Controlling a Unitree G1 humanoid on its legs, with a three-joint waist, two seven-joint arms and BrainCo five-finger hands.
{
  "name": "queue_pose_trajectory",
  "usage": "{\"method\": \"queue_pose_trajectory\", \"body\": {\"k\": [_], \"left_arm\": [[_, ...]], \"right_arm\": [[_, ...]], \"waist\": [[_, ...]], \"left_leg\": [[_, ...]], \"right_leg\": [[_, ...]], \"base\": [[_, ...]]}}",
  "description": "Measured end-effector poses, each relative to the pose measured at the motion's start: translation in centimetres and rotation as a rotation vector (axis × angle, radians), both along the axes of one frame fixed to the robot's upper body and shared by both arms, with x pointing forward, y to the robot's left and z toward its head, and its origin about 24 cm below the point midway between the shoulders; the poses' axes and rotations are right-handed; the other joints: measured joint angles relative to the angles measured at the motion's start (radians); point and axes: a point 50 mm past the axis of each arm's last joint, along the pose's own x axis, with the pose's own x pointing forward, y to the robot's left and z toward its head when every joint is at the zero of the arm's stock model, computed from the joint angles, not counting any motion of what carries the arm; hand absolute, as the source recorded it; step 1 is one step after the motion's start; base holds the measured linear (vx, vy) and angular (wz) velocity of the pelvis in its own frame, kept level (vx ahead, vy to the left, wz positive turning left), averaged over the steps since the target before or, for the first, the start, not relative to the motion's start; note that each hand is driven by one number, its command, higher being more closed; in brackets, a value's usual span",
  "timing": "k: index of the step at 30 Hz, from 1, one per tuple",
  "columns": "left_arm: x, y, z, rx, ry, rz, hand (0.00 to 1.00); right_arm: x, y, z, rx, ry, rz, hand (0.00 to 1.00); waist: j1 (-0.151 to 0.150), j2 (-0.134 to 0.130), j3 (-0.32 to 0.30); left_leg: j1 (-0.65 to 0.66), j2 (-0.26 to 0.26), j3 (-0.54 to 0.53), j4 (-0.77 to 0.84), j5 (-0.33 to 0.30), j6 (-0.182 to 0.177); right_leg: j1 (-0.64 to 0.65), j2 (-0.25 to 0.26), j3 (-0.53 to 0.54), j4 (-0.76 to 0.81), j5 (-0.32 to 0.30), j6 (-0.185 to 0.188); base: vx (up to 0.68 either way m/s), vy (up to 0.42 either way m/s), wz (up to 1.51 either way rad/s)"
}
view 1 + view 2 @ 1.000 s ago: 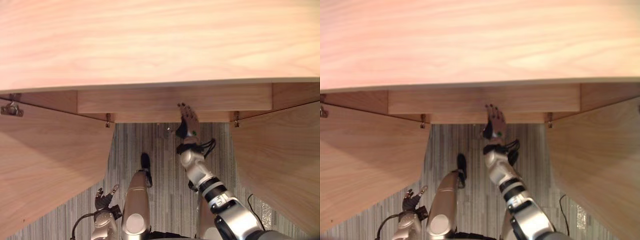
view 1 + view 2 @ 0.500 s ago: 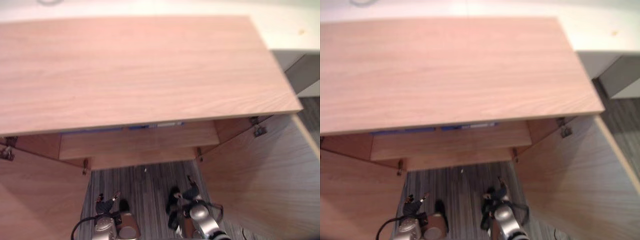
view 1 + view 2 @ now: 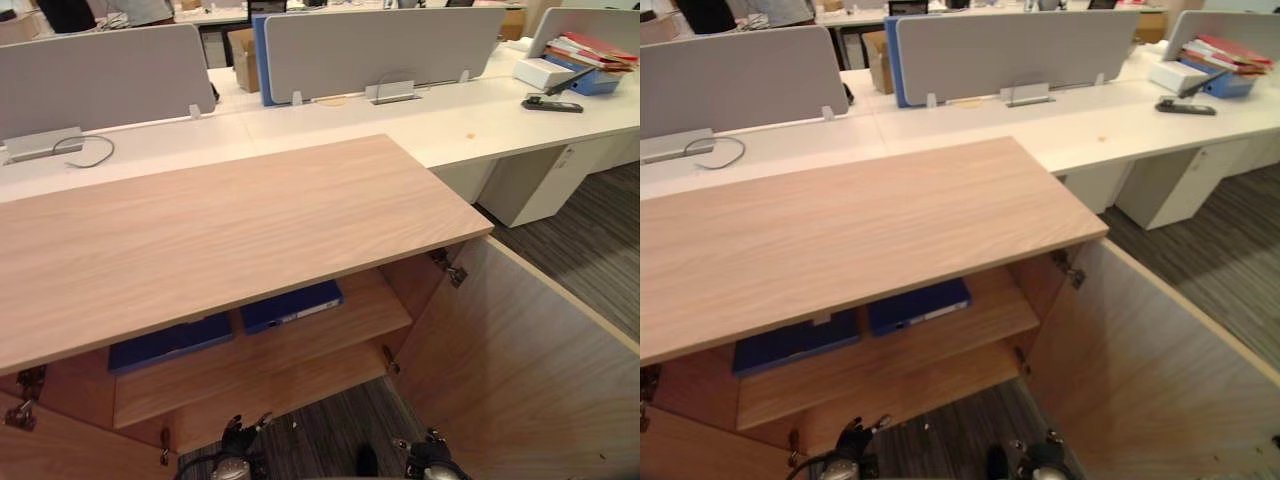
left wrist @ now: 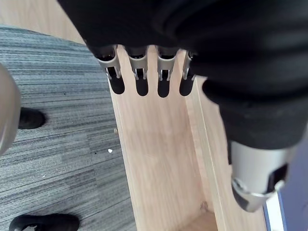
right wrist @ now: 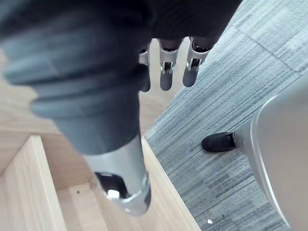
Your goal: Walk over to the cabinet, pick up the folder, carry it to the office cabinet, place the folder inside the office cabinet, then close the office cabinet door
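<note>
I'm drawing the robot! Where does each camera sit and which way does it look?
Left eye view: on the head, looking down and forward at the open cabinet, blue folders on its shelf; left hand and right hand at the lower edge.
Right eye view: beside it, same scene.
Left wrist view: on the left wrist, along straight fingers to carpet and cabinet wood.
Right wrist view: on the right wrist, likewise.
Shared: both wrist views show carpet.

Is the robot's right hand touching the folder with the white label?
Apart. In the left eye view the right hand hangs low by the floor, well below the shelf holding the folder.
</note>
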Motion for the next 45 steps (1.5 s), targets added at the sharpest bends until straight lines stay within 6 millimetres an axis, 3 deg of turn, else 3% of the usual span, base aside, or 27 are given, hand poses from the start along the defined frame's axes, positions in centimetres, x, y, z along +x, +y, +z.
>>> {"method": "queue_pose_trajectory", "body": {"k": [9,13,15,16,17,18,20,21,22,23,24,25,26,27,28,29,30,31,32,39,45], "left_arm": [[0.2,-1.0,-0.1,-0.035,0.007,-0.051,0.0],[0.5,-0.8,0.0,-0.036,-0.005,-0.041,0.0],[0.7,-0.5,0.3,-0.045,-0.029,0.008,0.0],[0.7,-0.3,0.3,-0.051,-0.033,0.037,0.0],[0.4,0.4,0.3,-0.059,-0.039,0.1,0.0],[0.5,0.6,0.5,-0.06,-0.052,0.115,0.0],[0.4,1.5,0.5,-0.068,-0.059,0.194,0.0],[0.1,1.8,0.4,-0.071,-0.049,0.222,0.0],[-0.2,1.7,0.3,-0.072,-0.049,0.219,0.0],[-0.6,1.7,0.1,-0.066,-0.029,0.202,0.0],[-1.0,1.9,0.0,-0.053,-0.011,0.173,0.0],[-1.1,2.0,-0.1,-0.047,-0.007,0.17,0.0],[-1.5,2.9,-0.1,-0.021,0.006,0.169,0.0],[-1.7,3.2,-0.1,-0.014,0.017,0.172,0.0],[-2.6,3.9,-0.4,-0.001,0.057,0.181,0.0],[-3.3,4.5,-0.5,0.016,0.082,0.184,0.0],[-3.7,4.6,-0.6,0.018,0.093,0.186,0.0],[-4.0,4.5,-0.6,0.014,0.093,0.2,0.0],[-4.2,4.4,-0.6,0.006,0.091,0.217,0.0],[-4.5,4.9,-0.5,0.009,0.08,0.251,0.0],[-4.5,5.1,-0.3,0.016,0.059,0.248,0.0]], "right_arm": [[-1.7,-1.1,-0.3,0.025,0.015,-0.143,0.0],[-1.7,-1.8,0.2,0.041,-0.044,-0.383,0.0],[0.7,-3.1,2.1,0.005,-0.195,-0.499,0.0],[2.2,-3.9,3.3,-0.027,-0.268,-0.519,0.0],[3.3,-5.1,4.9,-0.089,-0.352,-0.559,0.0],[3.6,-5.6,5.5,-0.114,-0.381,-0.576,0.0],[5.2,-6.2,7.5,-0.16,-0.474,-0.577,0.0],[6.5,-6.7,9.1,-0.197,-0.551,-0.586,0.0],[6.8,-8.2,10.7,-0.258,-0.615,-0.647,0.0],[6.0,-9.4,11.0,-0.314,-0.607,-0.679,0.0],[5.0,-10.9,11.0,-0.374,-0.577,-0.72,0.0],[4.8,-11.3,11.0,-0.396,-0.568,-0.729,0.0],[5.0,-11.6,11.3,-0.417,-0.57,-0.717,0.0],[5.4,-11.7,11.5,-0.414,-0.577,-0.713,0.0],[6.4,-11.5,11.7,-0.401,-0.592,-0.702,0.0],[7.0,-11.3,11.8,-0.398,-0.595,-0.682,0.0],[7.2,-11.3,11.8,-0.4,-0.595,-0.672,0.0],[7.4,-11.5,11.8,-0.407,-0.592,-0.648,0.0],[7.7,-11.5,11.9,-0.399,-0.602,-0.619,0.0],[9.4,-11.3,13.0,-0.397,-0.664,-0.463,0.0],[16.4,-12.4,19.0,-0.457,-0.867,-0.186,0.0]], "waist": [[-0.031,0.0,0.021],[-0.043,-0.006,0.05],[-0.036,0.006,0.071],[-0.037,0.012,0.091],[-0.043,-0.012,0.092],[-0.042,-0.022,0.095],[-0.035,-0.042,0.107],[-0.006,-0.014,0.085],[-0.019,-0.025,0.083],[-0.037,-0.026,0.07],[-0.047,-0.021,0.058],[-0.047,-0.025,0.05],[-0.049,-0.044,0.037],[-0.047,-0.045,0.036],[-0.041,-0.028,0.025],[-0.039,-0.049,0.034],[-0.036,-0.048,0.034],[-0.036,-0.038,0.028],[-0.032,-0.027,0.021],[-0.036,-0.033,-0.002],[-0.031,-0.029,0.008]], "left_leg": [[0.09,0.002,0.124,-0.01,-0.031,0.025],[0.114,-0.001,0.211,-0.006,-0.046,0.029],[0.123,0.004,0.311,-0.004,-0.048,0.04],[0.138,0.015,0.344,-0.004,-0.047,0.04],[0.163,-0.007,0.382,0.008,-0.057,0.039],[0.175,-0.015,0.389,0.028,-0.065,0.04],[0.161,0.001,0.407,0.137,-0.07,0.072],[0.139,-0.012,0.386,0.02,-0.101,0.104],[0.138,-0.01,0.415,-0.002,-0.032,0.055],[0.14,-0.009,0.405,-0.002,-0.031,0.055],[0.143,-0.007,0.391,-0.008,-0.029,0.051],[0.142,-0.007,0.395,-0.007,-0.027,0.047],[0.135,-0.013,0.401,-0.006,-0.023,0.041],[0.125,-0.008,0.41,-0.006,-0.017,0.042],[0.103,0.017,0.415,0.031,0.003,0.043],[0.071,0.029,0.404,0.093,-0.006,0.038],[0.071,0.015,0.38,0.051,-0.02,0.029],[0.071,-0.004,0.346,-0.083,0.012,0.035],[0.053,-0.007,0.332,-0.144,0.119,0.029],[0.054,-0.014,0.316,-0.149,0.125,0.025],[0.05,-0.022,0.282,-0.165,0.126,0.028]], "right_leg": [[0.015,0.034,0.11,0.006,0.011,0.007],[-0.017,0.057,0.177,0.038,0.013,0.01],[-0.096,0.042,0.025,0.139,-0.069,-0.092],[-0.135,-0.001,-0.131,0.238,-0.118,-0.127],[-0.179,-0.116,-0.353,0.452,-0.175,-0.167],[-0.18,-0.139,-0.404,0.491,-0.202,-0.164],[-0.182,-0.116,-0.418,0.499,-0.14,-0.24],[-0.17,-0.067,-0.388,0.406,-0.086,-0.192],[-0.2,-0.156,-0.478,0.675,-0.271,-0.217],[-0.181,-0.232,-0.521,0.801,-0.331,-0.18],[-0.137,-0.315,-0.55,0.879,-0.365,-0.146],[-0.12,-0.344,-0.553,0.875,-0.362,-0.14],[-0.09,-0.353,-0.552,0.778,-0.344,-0.066],[-0.075,-0.32,-0.564,0.725,-0.355,-0.067],[-0.044,-0.254,-0.562,0.596,-0.351,-0.063],[0.011,-0.213,-0.55,0.463,-0.329,-0.027],[0.03,-0.196,-0.536,0.41,-0.306,-0.015],[0.06,-0.163,-0.524,0.326,-0.261,-0.017],[0.07,-0.132,-0.505,0.282,-0.241,-0.007],[0.108,-0.109,-0.488,0.151,-0.172,0.015],[0.133,-0.099,-0.504,0.092,-0.14,0.016]], "base": [[0.03,0.064,-0.43],[-0.06,0.048,-0.65],[-0.08,0.049,-1.22],[0.01,0.1,-1.17],[0.05,0.103,-1.05],[0.11,0.081,-1.18],[0.04,-0.002,-1.41],[-0.25,-0.028,-1.66],[-0.25,-0.029,-1.18],[-0.15,-0.04,-0.15],[0.02,-0.084,0.2],[0.08,-0.199,-0.19],[0.09,-0.232,-0.56],[0.12,-0.301,-0.93],[0.13,-0.314,-1.01],[0.09,-0.313,-0.94],[0.03,-0.198,-0.72],[-0.03,-0.051,-0.59],[-0.01,0.047,-0.66],[0.05,0.021,-0.09],[-0.01,-0.018,0.06]]}}
